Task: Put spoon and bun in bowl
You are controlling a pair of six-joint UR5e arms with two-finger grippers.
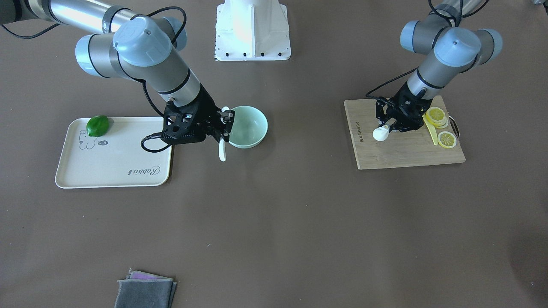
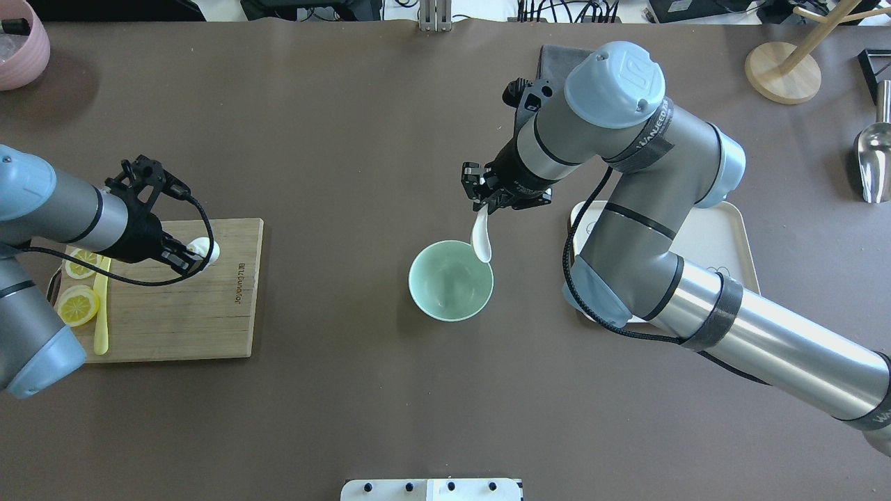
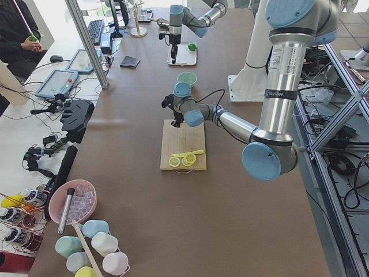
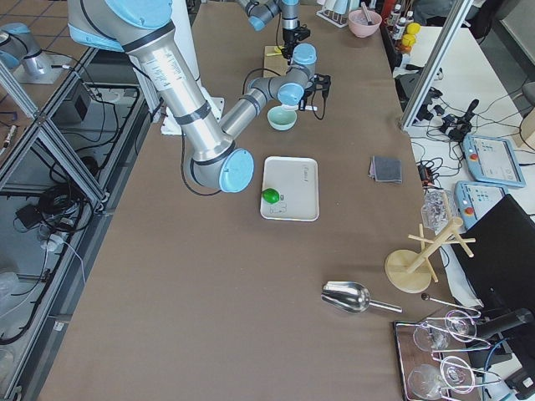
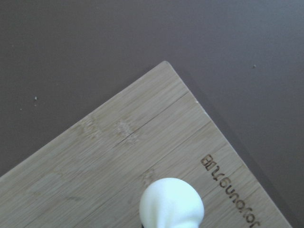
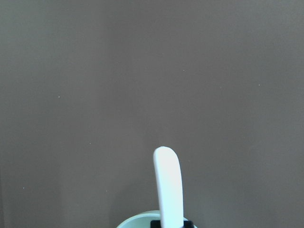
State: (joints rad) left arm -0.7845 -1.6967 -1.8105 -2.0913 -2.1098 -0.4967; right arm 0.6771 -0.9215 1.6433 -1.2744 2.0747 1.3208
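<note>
Tray (image 1: 77, 167): script word "Rabbit" printed near one long edge, upside down in the front-facing view. A small dark bubble beside the line-drawn rabbit appears to read "hi".

Cutting board (image 1: 402, 154): brand burnt in along one short edge, a small square mark, and "Joyoung". The letters are resolved in the wrist view.

Right arm (image 2: 626, 257): blue joint cap bears the "UR" logo. Grey band lettering begins "WAN…"; the rest is unreadable.
</note>
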